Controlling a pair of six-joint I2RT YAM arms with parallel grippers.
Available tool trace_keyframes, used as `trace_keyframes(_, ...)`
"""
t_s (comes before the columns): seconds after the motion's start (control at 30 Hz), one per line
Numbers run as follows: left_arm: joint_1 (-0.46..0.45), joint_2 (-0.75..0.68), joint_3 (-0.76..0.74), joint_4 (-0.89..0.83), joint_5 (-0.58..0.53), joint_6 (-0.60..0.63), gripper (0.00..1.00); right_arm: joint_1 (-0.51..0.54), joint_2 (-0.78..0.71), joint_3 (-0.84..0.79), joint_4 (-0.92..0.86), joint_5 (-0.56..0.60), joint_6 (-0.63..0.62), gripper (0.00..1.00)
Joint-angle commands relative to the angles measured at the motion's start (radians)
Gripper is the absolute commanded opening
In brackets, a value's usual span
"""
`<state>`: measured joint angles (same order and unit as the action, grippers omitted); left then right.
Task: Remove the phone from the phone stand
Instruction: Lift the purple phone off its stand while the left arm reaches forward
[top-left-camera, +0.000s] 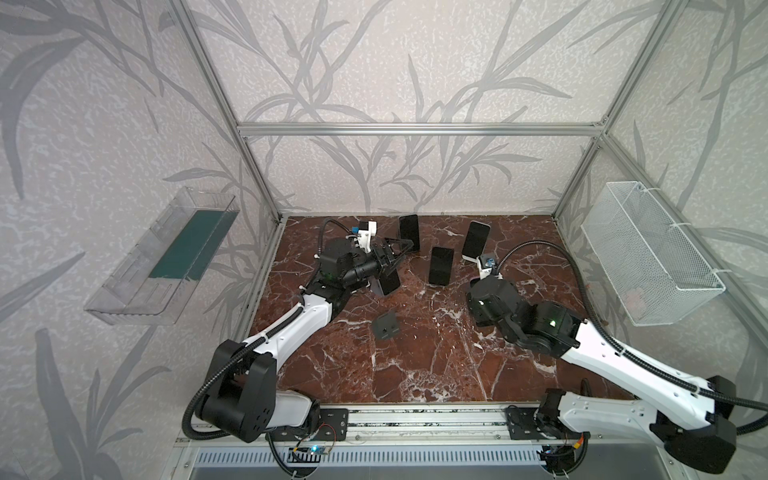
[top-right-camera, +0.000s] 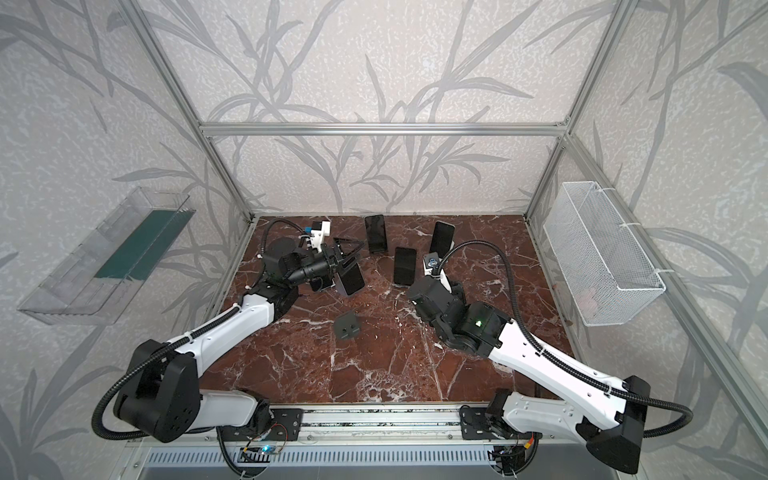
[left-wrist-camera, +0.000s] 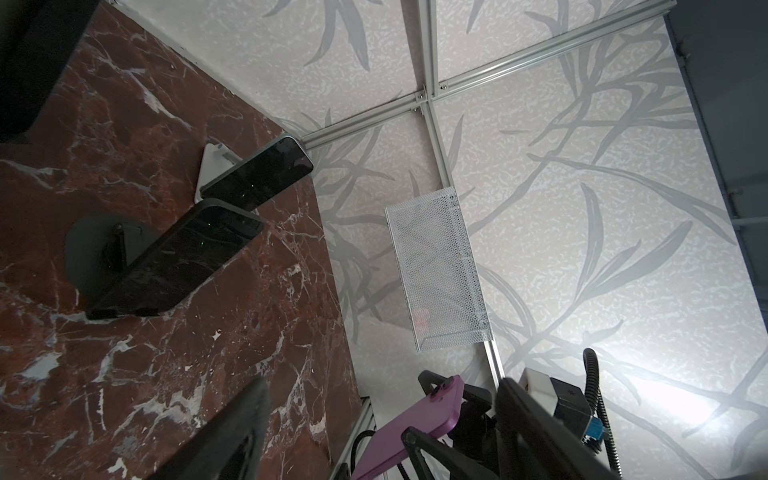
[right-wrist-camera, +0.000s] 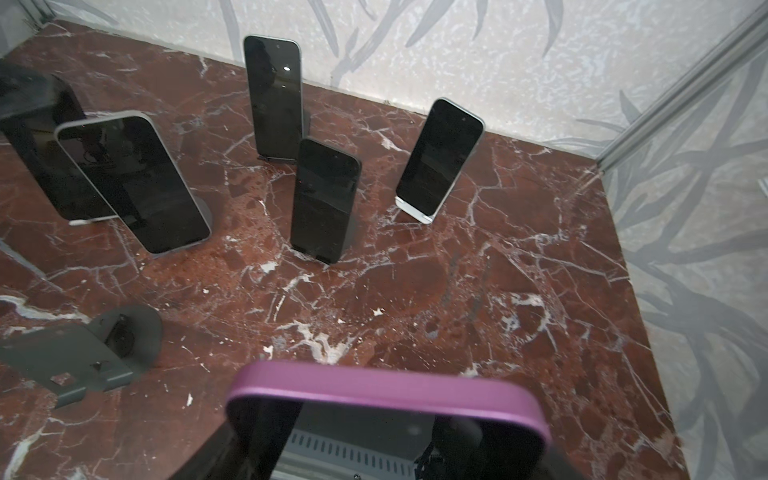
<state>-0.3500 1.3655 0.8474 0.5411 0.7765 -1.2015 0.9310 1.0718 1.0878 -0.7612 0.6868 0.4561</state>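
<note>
**Purple phone in the right claw, its stand left bare**

The right claw (left-wrist-camera: 444, 411) is clamped on the purple phone (right-wrist-camera: 386, 386), one end jutting past the fingers, over the desk (top-left-camera: 415, 365) right of the middle. The empty dark grey phone stand (top-left-camera: 386, 327) sits apart to its near left, so I judge the phone already lifted clear, with only a set-down left. The left claw (top-left-camera: 403, 257) has its jaws apart with nothing between them. It hovers just beside the leftmost phone (top-left-camera: 390, 282), likely placed there to take that one or steady its stand. The middle phone (top-left-camera: 441, 266), the far phone (top-left-camera: 409, 232) and the far right phone (top-left-camera: 476, 241) lean back on their stands, with their dark screens tilted up.
</note>
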Motion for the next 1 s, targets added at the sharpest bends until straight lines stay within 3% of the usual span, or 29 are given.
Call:
trace_keyframes(0.0, -0.003, 0.004, 0.0, 0.077, 0.032, -0.04, 0.86, -0.053, -0.052, -0.015, -0.11, 0.039, 0.026, 0.55)
trace_keyframes(0.23, -0.003, -0.003, -0.004, 0.069, 0.021, -0.033, 0.86, -0.167, -0.085, -0.035, -0.173, -0.029, -0.052, 0.55)
trace_keyframes(0.63, -0.007, 0.004, 0.005, 0.069, 0.038, -0.04, 0.85, -0.337, -0.121, -0.049, -0.25, -0.041, -0.089, 0.54)
trace_keyframes(0.77, -0.007, 0.013, 0.002, 0.071, 0.033, -0.056, 0.85, -0.387, -0.121, -0.1, -0.183, -0.144, -0.116, 0.53)
trace_keyframes(0.97, -0.006, 0.028, 0.004, 0.059, 0.033, -0.064, 0.85, -0.382, -0.05, -0.192, -0.136, -0.301, -0.039, 0.52)
